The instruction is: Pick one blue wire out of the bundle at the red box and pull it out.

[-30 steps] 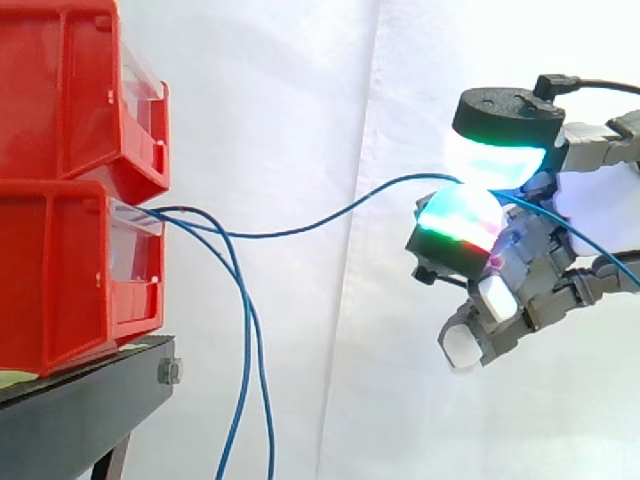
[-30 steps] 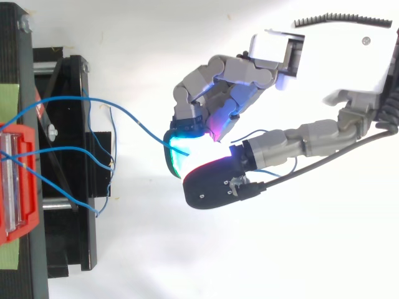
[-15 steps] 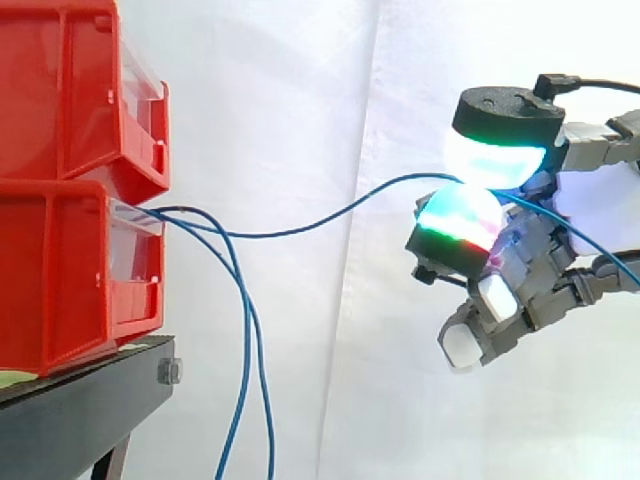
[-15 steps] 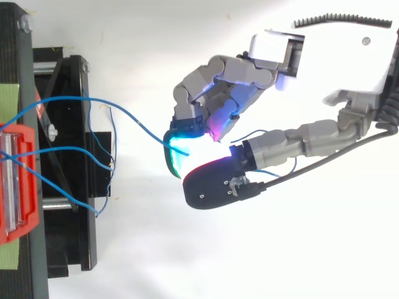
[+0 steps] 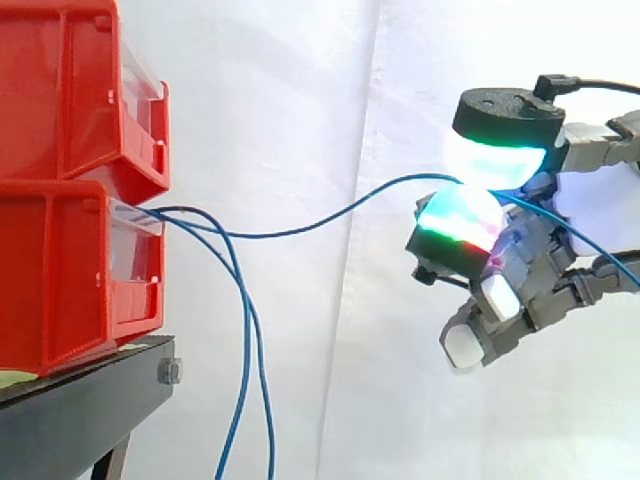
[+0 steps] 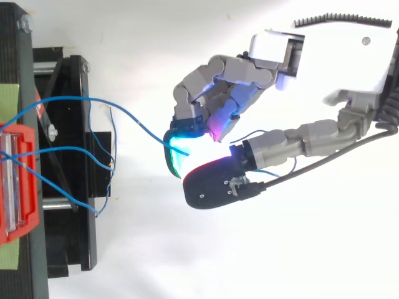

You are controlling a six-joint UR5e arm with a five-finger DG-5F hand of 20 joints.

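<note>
One blue wire (image 5: 300,224) runs from the lower red box (image 5: 70,270) across open air to my hand (image 5: 530,255), sagging a little midway. The thumb and a finger pinch it between glowing pads (image 5: 490,160), and its free end trails past the hand to the right. In the top view the same wire (image 6: 134,124) leaves the red box (image 6: 19,180) and passes through the hand (image 6: 237,93), showing again beyond it. Two more blue wires (image 5: 250,340) hang from the box mouth down past the stand.
An upper red box (image 5: 80,90) sits stacked on the lower one, both on a black stand (image 5: 90,410). A white curtain hangs behind. Open space lies between the boxes and the hand.
</note>
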